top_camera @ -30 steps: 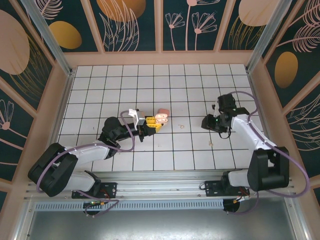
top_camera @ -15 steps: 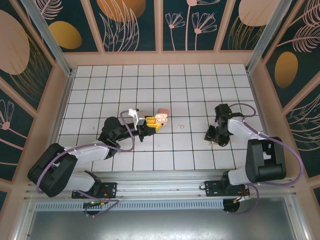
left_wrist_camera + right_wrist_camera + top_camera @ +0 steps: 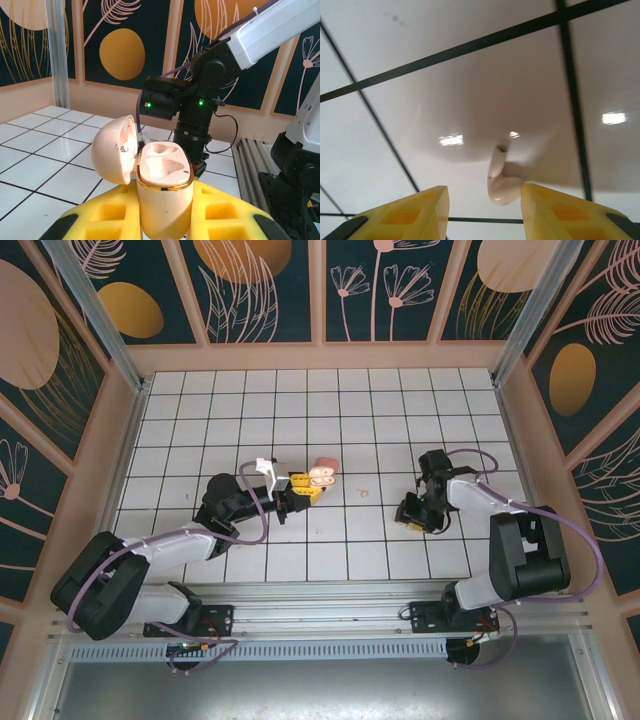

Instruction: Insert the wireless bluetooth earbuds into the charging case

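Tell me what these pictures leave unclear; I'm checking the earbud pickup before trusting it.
Right wrist view: earbud lies between the right fingers; whether they touch it is unclear.
Left wrist view: charging case base hidden by the left fingers and the bottom edge.
Top view: pale speck is too small to identify.

Pink charging case (image 3: 162, 190) upright — lid open, wells empty; one pale earbud (image 3: 499, 177) lies on a tile (image 3: 470, 95).

This looks like a small robot lab booth. The left arm (image 3: 170, 545) and the right arm (image 3: 500, 520) are bolted to a metal rail (image 3: 320, 625) by a white tiled table (image 3: 330, 410). Walls (image 3: 260, 280) painted with big flowers and leaves close it in.
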